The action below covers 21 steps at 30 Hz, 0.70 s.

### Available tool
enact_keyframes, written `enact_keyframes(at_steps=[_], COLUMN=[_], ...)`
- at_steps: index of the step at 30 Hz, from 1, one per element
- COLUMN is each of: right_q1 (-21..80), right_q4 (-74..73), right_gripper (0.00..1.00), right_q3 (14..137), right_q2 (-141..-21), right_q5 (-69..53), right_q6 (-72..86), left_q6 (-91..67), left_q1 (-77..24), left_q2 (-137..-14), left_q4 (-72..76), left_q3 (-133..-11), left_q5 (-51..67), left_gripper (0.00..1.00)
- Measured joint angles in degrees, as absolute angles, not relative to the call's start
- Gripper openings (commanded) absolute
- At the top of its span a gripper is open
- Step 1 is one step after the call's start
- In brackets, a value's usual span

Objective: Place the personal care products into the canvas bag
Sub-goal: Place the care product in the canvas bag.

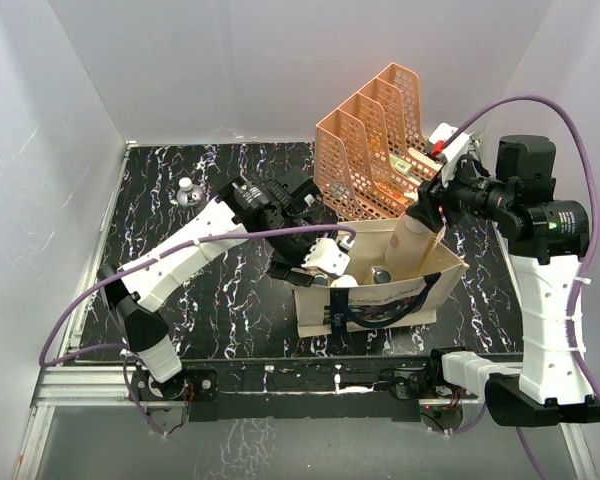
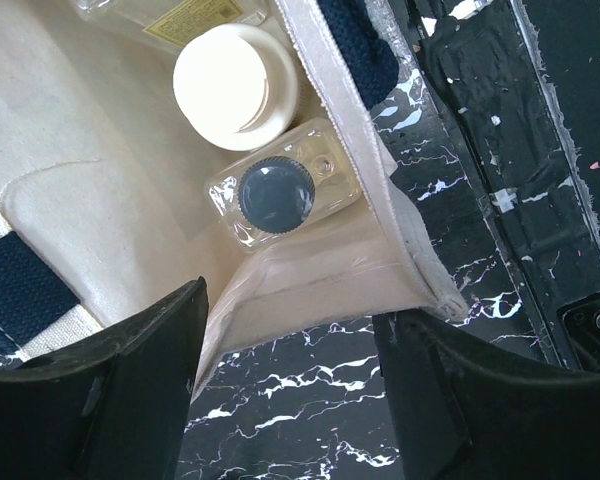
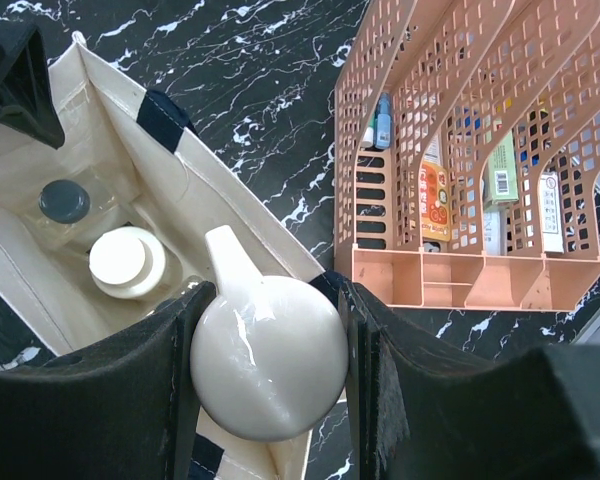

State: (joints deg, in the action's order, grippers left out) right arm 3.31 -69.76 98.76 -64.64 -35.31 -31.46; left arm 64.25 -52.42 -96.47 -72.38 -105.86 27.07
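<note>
The beige canvas bag with navy handles stands open at the table's front centre. My right gripper is shut on a tan bottle with a cream pump cap and holds it upright over the bag's right end. Inside the bag stand a cream bottle with a white cap and a square clear glass bottle with a dark cap. A second clear bottle shows partly behind them. My left gripper is open at the bag's left end, its end wall in front of the fingertips. A silver bottle stands far left.
A peach mesh file organizer holding small boxes stands just behind the bag, close to my right wrist. Grey walls enclose the black marbled table on three sides. An aluminium rail runs along the near edge.
</note>
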Motion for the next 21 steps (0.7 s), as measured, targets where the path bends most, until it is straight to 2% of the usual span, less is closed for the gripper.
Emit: enact_keyframes(at_steps=[21], right_q1=[3.3], right_q4=[-73.4], right_gripper=[0.08], right_q3=[99.6], right_q2=[-65.2], right_q5=[-33.9], right_q6=[-36.1], left_q6=[63.4], left_q1=[-52.7], left_q2=[-96.5], left_q4=[-72.3], left_q3=[-106.1], left_q5=[26.7], left_gripper=[0.63])
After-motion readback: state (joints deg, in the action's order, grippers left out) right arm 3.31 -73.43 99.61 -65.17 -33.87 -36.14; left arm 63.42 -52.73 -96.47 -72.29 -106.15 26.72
